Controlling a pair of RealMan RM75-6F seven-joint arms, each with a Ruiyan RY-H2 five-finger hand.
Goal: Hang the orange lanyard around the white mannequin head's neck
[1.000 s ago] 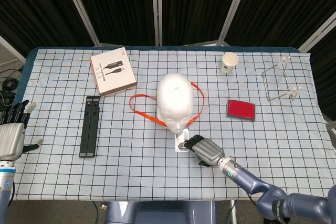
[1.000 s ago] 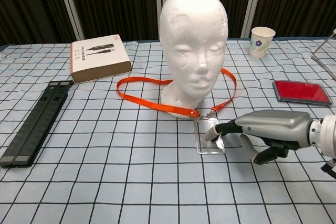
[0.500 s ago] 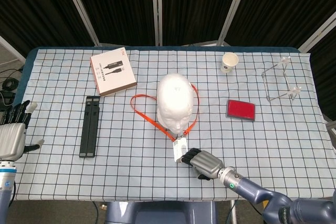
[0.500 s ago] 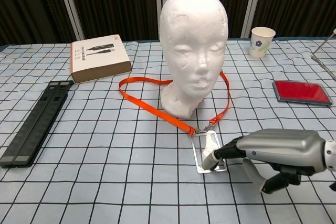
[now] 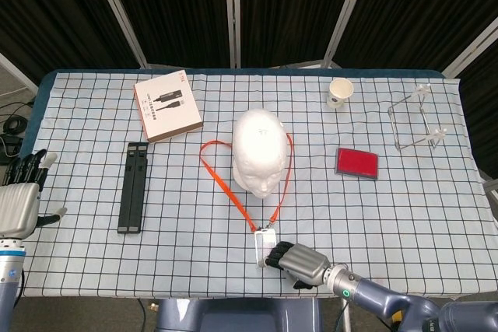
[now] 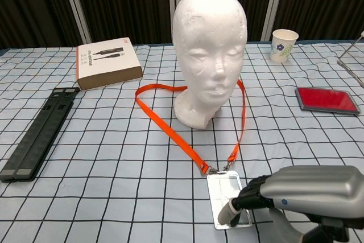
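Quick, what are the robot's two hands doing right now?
Left hand: open, holding nothing, off the table's left edge.
Right hand: fingertips on the clear badge holder of the orange lanyard; a real grip cannot be told.

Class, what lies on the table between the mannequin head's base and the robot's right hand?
In both views, the orange lanyard runs from the mannequin head to the clear badge holder under the right hand.

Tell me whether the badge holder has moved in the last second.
Yes. The badge holder has slid toward the table's near edge, away from the mannequin head, dragged under the right hand, pulling the orange lanyard straighter.
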